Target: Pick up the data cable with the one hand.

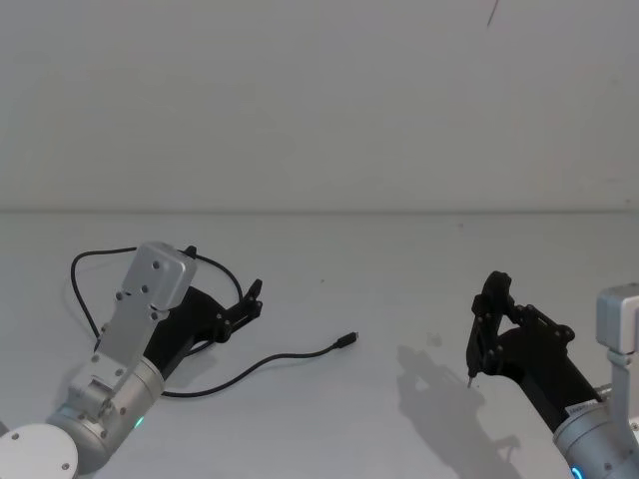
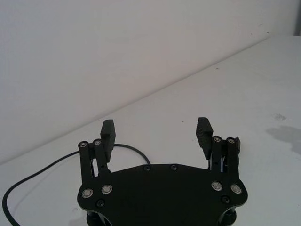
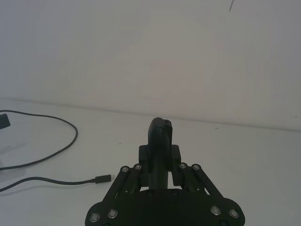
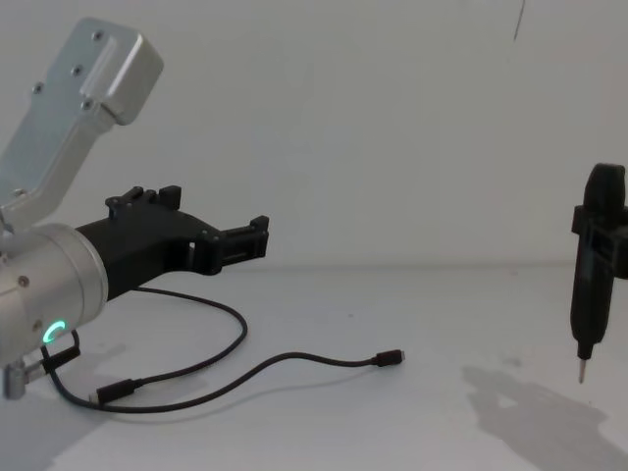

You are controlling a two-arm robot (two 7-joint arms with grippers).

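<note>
At the left side of the worktop [image 1: 399, 259], the left gripper [image 2: 156, 132] hovers low over the surface, tilted fwd. Its two blocky jaws stand wide apart w/ nothing between them. The data cable [image 4: 324, 358] lies in the left half of the worktop. It makes one big loop toward the left edge, passes under and behind this gripper, then runs in a soft curve toward the middle. One end plug [image 4: 116, 393] lies near the front-left corner, just beside the silver wrist. The other plug [image 1: 346, 340] lies free near the centre, well apart from both grippers.

The cable lies loose, direct on the bare surface, not in any box or tray.

My judgement on handling: the cord is very light, thin and floppy, so it will bend and hang down on both sides when lifted. It is not fragile. But it lies flat, so the pads must come down to the surface and close across it, else it can slip under. The best place to hold is prob. the stretch of cord nearest the open jaws, i.e. the arc beside the left finger [image 2: 107, 134]. The small plug is a harder target.

At the right side, the right gripper [image 3: 160, 129] is parked above the worktop, jaws closed on a black pen-like tool, its thin metal tip pointing down.
</note>
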